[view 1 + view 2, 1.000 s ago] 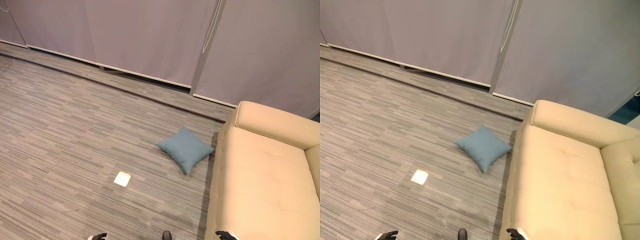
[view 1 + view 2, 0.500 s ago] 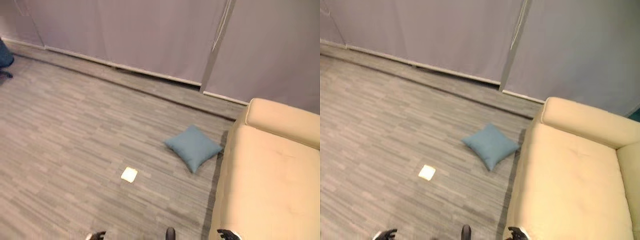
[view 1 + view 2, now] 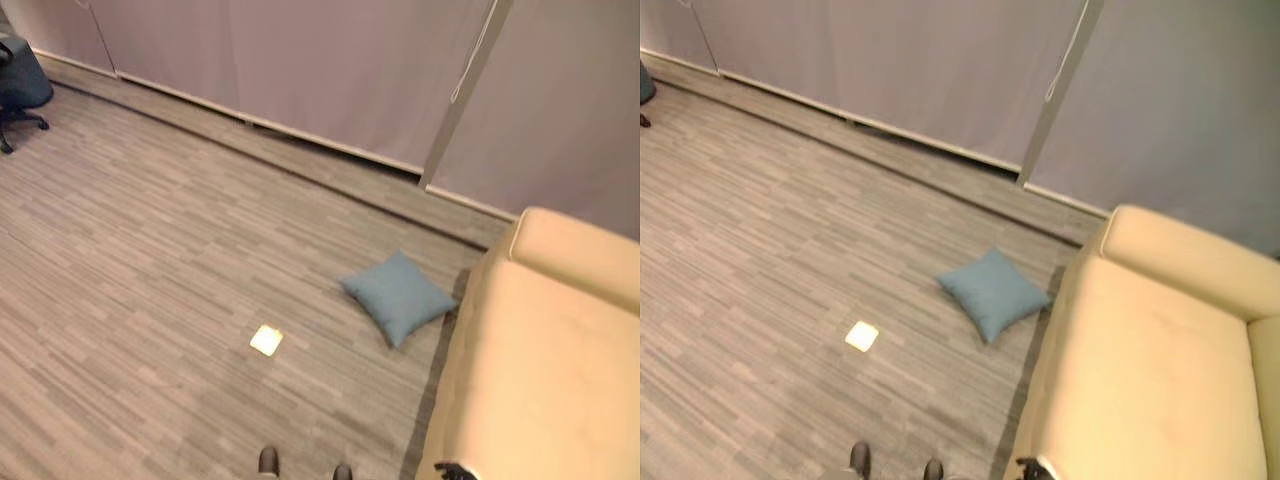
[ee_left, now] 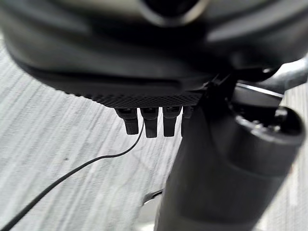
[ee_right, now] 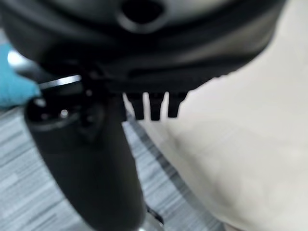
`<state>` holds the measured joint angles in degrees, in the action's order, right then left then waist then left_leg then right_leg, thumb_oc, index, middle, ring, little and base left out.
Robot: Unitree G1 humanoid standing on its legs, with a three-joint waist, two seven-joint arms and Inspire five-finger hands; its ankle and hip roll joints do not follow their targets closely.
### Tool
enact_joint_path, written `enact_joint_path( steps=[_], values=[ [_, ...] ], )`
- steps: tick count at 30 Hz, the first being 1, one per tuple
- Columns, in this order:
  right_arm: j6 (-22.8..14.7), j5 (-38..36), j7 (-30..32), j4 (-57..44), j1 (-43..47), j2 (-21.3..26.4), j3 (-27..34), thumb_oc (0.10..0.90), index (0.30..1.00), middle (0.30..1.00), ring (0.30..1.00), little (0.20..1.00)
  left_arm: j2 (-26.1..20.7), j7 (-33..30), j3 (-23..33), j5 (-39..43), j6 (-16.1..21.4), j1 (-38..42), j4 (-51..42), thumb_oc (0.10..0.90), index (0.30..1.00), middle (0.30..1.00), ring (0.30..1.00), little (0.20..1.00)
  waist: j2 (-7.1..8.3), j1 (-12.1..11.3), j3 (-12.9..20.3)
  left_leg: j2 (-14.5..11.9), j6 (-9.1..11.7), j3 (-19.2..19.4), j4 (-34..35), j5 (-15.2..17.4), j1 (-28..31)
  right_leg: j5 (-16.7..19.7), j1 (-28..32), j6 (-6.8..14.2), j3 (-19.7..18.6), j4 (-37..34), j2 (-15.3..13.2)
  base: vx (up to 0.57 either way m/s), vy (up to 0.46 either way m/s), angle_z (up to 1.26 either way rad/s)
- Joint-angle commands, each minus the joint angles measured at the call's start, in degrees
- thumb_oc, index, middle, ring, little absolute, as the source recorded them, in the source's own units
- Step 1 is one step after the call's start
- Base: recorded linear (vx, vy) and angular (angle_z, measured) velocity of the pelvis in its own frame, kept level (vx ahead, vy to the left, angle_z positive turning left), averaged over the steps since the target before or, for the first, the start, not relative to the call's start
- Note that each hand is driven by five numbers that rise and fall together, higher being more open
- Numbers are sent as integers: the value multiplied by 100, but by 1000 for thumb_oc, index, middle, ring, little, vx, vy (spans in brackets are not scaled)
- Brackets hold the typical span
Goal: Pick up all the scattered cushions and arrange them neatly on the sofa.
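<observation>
A single blue cushion [image 3: 398, 295] lies flat on the floor [image 3: 150, 260], just beside the front edge of the cream sofa [image 3: 550, 370], near the sofa's far armrest end. Neither hand holds it. The left hand [image 4: 149, 120] hangs over bare floor with its fingers [image 4: 151, 126] straight and released, and the right hand [image 5: 154, 103] hangs by the sofa's edge, its fingers [image 5: 156, 110] likewise straight and empty.

The main risk from here is the approach. The cushion sits well ahead of the robot and low down, so reaching it likely calls for walking forward and bending deep; a misjudged step could bring the robot against the sofa's front or nudge the cushion further under its edge. A soft cushion may also sag or slip from a shallow pinch at one corner. A small pale square [image 3: 266, 340] lies on the floor between the robot and the cushion and could be stepped on.

The sofa is cut off at the right edge of the head views, so whether other cushions lie on it or beyond it cannot be told. What the pale square is remains unclear. An office chair [image 3: 20, 85] is cut off at the far left corner of the floor.
</observation>
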<state>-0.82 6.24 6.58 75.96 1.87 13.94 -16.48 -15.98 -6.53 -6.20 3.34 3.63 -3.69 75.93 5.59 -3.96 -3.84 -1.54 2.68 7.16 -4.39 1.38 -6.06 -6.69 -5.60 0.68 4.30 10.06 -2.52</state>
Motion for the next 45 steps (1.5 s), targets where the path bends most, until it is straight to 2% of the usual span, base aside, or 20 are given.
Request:
enact_joint_path(
  steps=[1, 3, 6, 8, 10, 11, 15, 18, 20, 22, 23, 24, 25, 26, 30, 31, 34, 36, 41, 45],
  values=[
    [-93, 38, 93, -317, 252, 244, -39, 800, 900, 900, 900, 900, -270, -76, 83, 10, 135, 114, -258, 800, 900, 900, 900, 900, 226, 67, -133, 467, -404, -222, -425, 324, -255, 464, 703, 744, -229, 364, -432, 134, 128, 13],
    [-123, 9, 106, -395, 269, 232, -28, 800, 900, 900, 900, 900, -293, -78, 46, 27, 157, 124, -340, 800, 900, 900, 900, 900, 188, 124, -171, 501, -463, -287, -418, 392, -154, 664, 426, 752, -339, 794, -405, 169, 128, 28],
    [-130, 9, 106, -446, 256, 237, -56, 800, 900, 900, 900, 900, -305, -87, 25, 32, 168, 112, -395, 800, 900, 900, 900, 900, 138, 184, -211, 504, -493, -378, -341, 476, 38, 599, 115, 662, -305, 945, -354, 174, 68, 6],
    [-152, -22, 90, -473, 256, 235, -94, 800, 900, 900, 900, 900, -317, -85, -40, -15, 169, 132, -402, 800, 900, 900, 900, 900, 110, 336, -257, 550, -478, -537, -167, 507, 313, 429, -239, 583, -306, 532, -58, 260, 42, 9],
    [-158, -36, 90, -471, 242, 242, -110, 800, 900, 900, 900, 900, -320, -79, -65, -51, 171, 141, -385, 800, 900, 900, 900, 900, 115, 419, -302, 590, -476, -634, -92, 542, 465, 442, -337, 574, -356, 358, 102, 220, 24, 34],
    [-154, -50, 88, -449, 212, 264, -113, 800, 900, 900, 900, 900, -327, -49, -105, -138, 158, 175, -331, 800, 900, 900, 900, 900, 153, 558, -353, 701, -457, -830, 23, 595, 708, 607, -536, 614, -453, -158, 335, 281, 31, 55],
    [-145, 5, 113, -383, 92, 270, -109, 800, 900, 900, 900, 900, -359, 9, -138, -262, 173, 202, -196, 800, 900, 900, 900, 900, 206, 766, -430, 850, -382, -1186, 70, 736, 1052, 914, -827, 675, -329, -582, 472, 285, -14, 43],
    [-102, -3, 100, -300, -123, 298, 3, 800, 900, 900, 900, 900, -341, 4, -218, -447, 156, 183, -155, 800, 900, 900, 900, 900, 214, 883, -285, 833, -278, -1289, -44, 922, 1234, 917, -620, 494, -490, -648, 451, 257, -68, 89],
    [-97, -17, 76, -258, -237, 311, 85, 800, 900, 900, 900, 900, -315, -15, -221, -458, 151, 152, -142, 800, 900, 900, 900, 900, 140, 983, -179, 666, -54, -1167, -328, 781, 1265, 889, -457, 396, -442, -670, 452, 278, -73, 88],
    [-67, -52, 72, -262, -250, 356, 112, 800, 900, 900, 900, 900, -311, -3, -252, -469, 138, 120, -206, 800, 900, 900, 900, 900, 166, 1022, -212, 504, 251, -942, -1467, 217, 837, 819, -204, 284, -479, -707, 398, 175, -53, 34],
    [-66, -53, 72, -263, -250, 356, 113, 800, 900, 900, 900, 900, -311, -2, -253, -469, 137, 120, -208, 800, 900, 900, 900, 900, 154, 1025, -208, 493, 254, -945, -1527, 248, 800, 821, -215, 282, -472, -705, 409, 48, -33, 22],
    [-51, -76, 79, -275, -217, 394, 105, 800, 900, 900, 900, 900, -323, -8, -259, -446, 115, 136, -250, 800, 900, 900, 900, 900, 207, 986, -294, 456, 287, -843, -2165, 25, 431, 811, -104, 213, -526, -727, 379, 76, -78, 0],
    [-40, -137, 108, -275, -156, 439, 96, 800, 900, 900, 900, 900, -323, -49, -251, -374, 100, 163, -293, 800, 900, 900, 900, 900, 312, 906, -382, 353, 182, -620, -2873, -73, 5, 730, 104, 92, -647, -784, 380, 156, -98, -13],
    [-38, -178, 119, -253, -144, 457, 102, 800, 900, 900, 900, 900, -308, -67, -269, -374, 96, 156, -315, 800, 900, 900, 900, 900, 363, 871, -379, 288, 108, -530, -2976, 1, -151, 676, 195, 68, -681, -807, 347, 224, -89, -39],
    [-72, -227, 132, -289, -126, 458, 109, 800, 900, 900, 900, 900, -234, -74, -329, -409, 107, 123, -311, 800, 900, 900, 900, 900, 446, 778, -339, 277, -51, -508, -1997, 472, -501, 495, 448, 170, -824, -944, 294, 234, 23, -26],
    [-71, -217, 136, -278, -109, 456, 99, 800, 900, 900, 900, 900, -226, -79, -326, -423, 98, 122, -289, 800, 900, 900, 900, 900, 427, 742, -354, 280, -30, -560, -1511, 431, -504, 437, 524, 207, -838, -979, 290, 267, 100, -30],
    [-106, -210, 157, -297, -105, 456, 87, 800, 900, 900, 900, 900, -210, -81, -294, -388, 118, 127, -254, 800, 900, 900, 900, 900, 256, 588, -385, 211, 95, -759, -285, -314, -737, 255, 828, 230, -956, -1055, 426, 298, 143, -8],
    [-104, -111, 143, -266, -118, 416, 73, 800, 900, 900, 900, 900, -163, -79, -308, -482, 93, 107, -162, 800, 900, 900, 900, 900, 224, 586, -303, 199, 53, -808, 220, -352, -445, 139, 912, 268, -985, -996, 416, 280, 134, -36],
    [-122, 3, 94, -335, -87, 289, 18, 800, 900, 900, 900, 900, -172, -147, -298, -651, 58, 74, -102, 800, 900, 900, 900, 900, 255, 512, -190, 345, -168, -657, 156, -128, -186, 143, 746, 489, -1073, -231, 151, 244, 161, -57],
    [-169, 23, 69, -493, 84, 247, -85, 800, 900, 900, 900, 900, -309, -187, -281, -685, 21, 132, -128, 800, 900, 900, 900, 900, 254, 451, -330, 362, -362, -591, -11, 110, -60, 691, 144, 735, -986, 923, 27, 115, 56, -41]
  ],
)
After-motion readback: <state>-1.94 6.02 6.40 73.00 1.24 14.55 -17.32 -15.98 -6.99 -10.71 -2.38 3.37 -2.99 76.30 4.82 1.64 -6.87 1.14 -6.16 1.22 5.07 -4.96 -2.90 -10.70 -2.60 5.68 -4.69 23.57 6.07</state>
